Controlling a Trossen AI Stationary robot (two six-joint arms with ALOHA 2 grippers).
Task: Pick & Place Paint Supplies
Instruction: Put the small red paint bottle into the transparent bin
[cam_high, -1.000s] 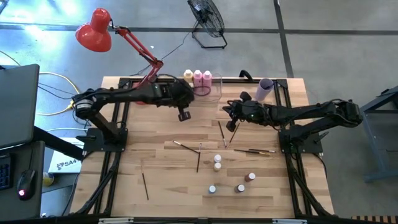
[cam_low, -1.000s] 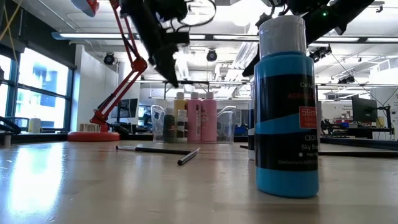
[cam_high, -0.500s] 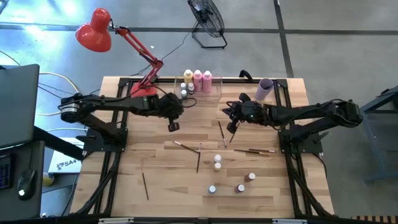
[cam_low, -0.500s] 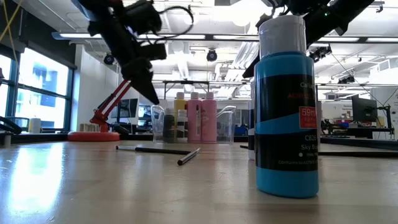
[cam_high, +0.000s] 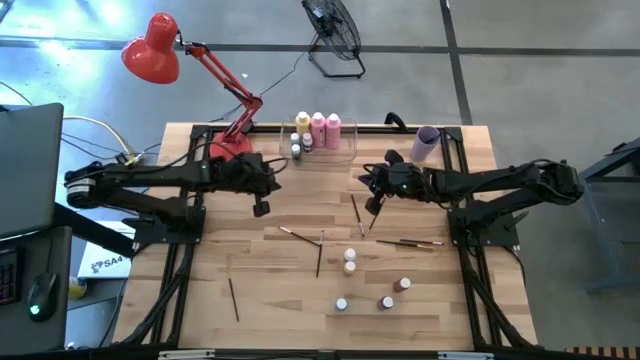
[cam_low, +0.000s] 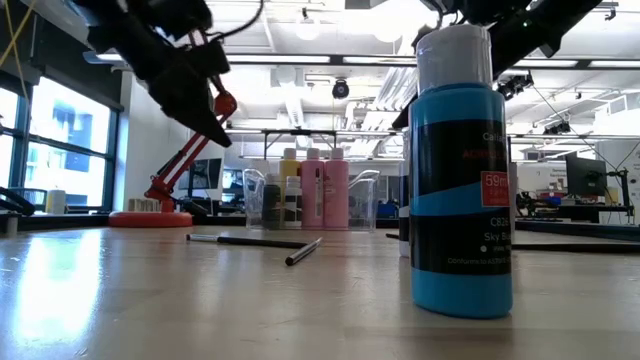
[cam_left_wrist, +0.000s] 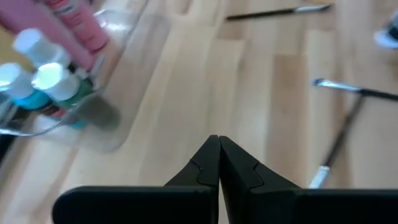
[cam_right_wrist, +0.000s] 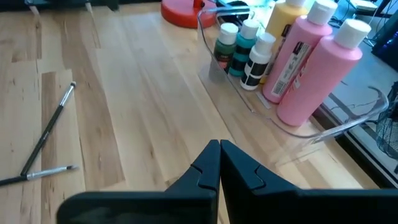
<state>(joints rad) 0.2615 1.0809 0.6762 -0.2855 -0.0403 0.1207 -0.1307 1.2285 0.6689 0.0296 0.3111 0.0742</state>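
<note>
My left gripper (cam_high: 261, 209) and right gripper (cam_high: 374, 205) both hover closed and empty. The clear bin (cam_high: 346, 150) holds 3 tall paint bottles (cam_high: 318, 126); paintbrushes (cam_high: 319, 255) and small bottles (cam_high: 350, 267) lie mid-bench. I'd open wide first, then descend squarely over 1 brush.

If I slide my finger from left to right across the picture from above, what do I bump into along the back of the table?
Red lamp → left gripper → clear bin with the tall bottles → right gripper → lilac cup.
</note>
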